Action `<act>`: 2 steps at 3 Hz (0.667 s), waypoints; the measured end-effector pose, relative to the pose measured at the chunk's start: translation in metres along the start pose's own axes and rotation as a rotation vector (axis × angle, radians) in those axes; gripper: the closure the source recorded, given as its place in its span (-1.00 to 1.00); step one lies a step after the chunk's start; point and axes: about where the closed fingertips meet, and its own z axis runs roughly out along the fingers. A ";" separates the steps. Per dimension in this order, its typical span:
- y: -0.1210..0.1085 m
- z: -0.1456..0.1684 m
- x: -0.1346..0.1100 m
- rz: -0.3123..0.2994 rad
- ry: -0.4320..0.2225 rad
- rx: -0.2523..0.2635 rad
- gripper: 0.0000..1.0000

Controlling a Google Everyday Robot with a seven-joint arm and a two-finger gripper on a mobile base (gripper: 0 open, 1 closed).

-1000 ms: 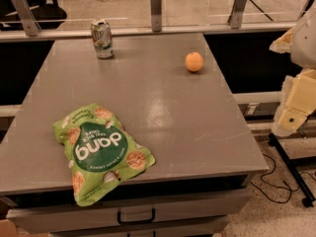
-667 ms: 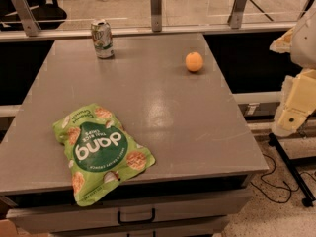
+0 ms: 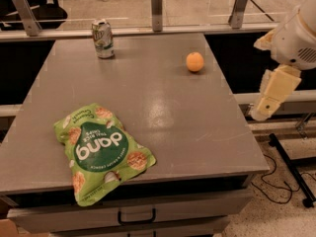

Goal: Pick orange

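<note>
The orange [image 3: 195, 61] is a small round fruit on the grey table [image 3: 187, 117], near the far right edge. My gripper [image 3: 269, 95] hangs off the white arm at the right side of the view, outside the table's right edge. It is to the right of the orange and nearer to the camera, not touching it. Nothing shows in the gripper.
A green soda can [image 3: 102, 38] stands at the far left of the table. A green "dang" snack bag [image 3: 101, 149] lies at the front left. A railing with posts [image 3: 156, 6] runs behind the table. A drawer front with a handle [image 3: 136, 216] sits below the table's front edge.
The arm and gripper have shifted a little left and up, closer to the table's right edge. The orange, can and bag have not moved.
</note>
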 end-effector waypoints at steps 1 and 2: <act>-0.042 0.045 -0.015 0.011 -0.096 0.013 -1.00; -0.089 0.092 -0.035 0.042 -0.193 0.014 -1.00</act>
